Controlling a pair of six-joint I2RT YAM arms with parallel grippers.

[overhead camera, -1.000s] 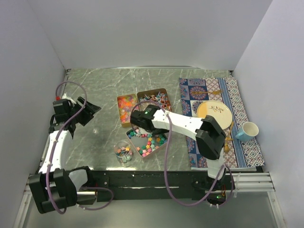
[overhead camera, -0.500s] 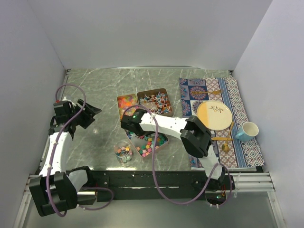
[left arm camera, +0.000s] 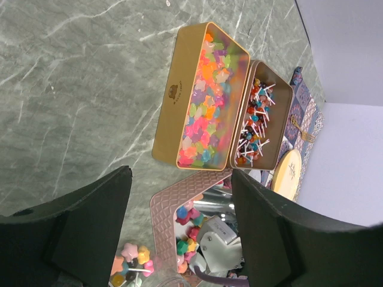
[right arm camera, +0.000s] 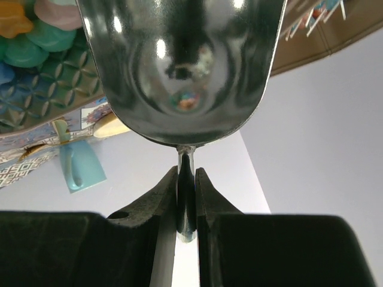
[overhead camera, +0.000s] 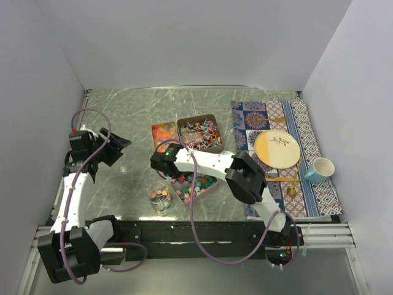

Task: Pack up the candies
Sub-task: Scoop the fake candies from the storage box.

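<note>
While the scoop [right arm camera: 179, 72] is pinched by its handle in the right gripper [right arm camera: 187, 179] beside the candies [overhead camera: 196, 186] in the pink tin [left arm camera: 163, 218] by the bench's [overhead camera: 123, 117] near edge, it is best kept level; the left gripper [left arm camera: 181, 179] is held open, empty.

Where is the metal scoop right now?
In the right wrist view the metal scoop fills the upper frame, its handle clamped in the right end effector. The candies in the quilted tin lie at upper left.

Lab test cell — plain white walls [overhead camera: 184, 43]
</note>
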